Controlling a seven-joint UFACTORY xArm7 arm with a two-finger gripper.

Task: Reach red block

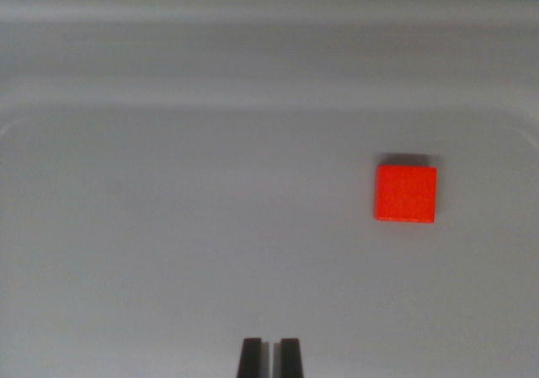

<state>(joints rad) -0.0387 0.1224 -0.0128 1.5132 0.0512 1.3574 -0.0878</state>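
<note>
Here, red block point(405, 194) on tray point(168, 226) | end effector point(270, 357) apart, nearly closed

A bright red block point(405, 194), square-faced and flat on its base, sits alone on the floor of a pale grey tray point(168, 226), toward the wrist view's right, short of the tray's raised far rim.
</note>
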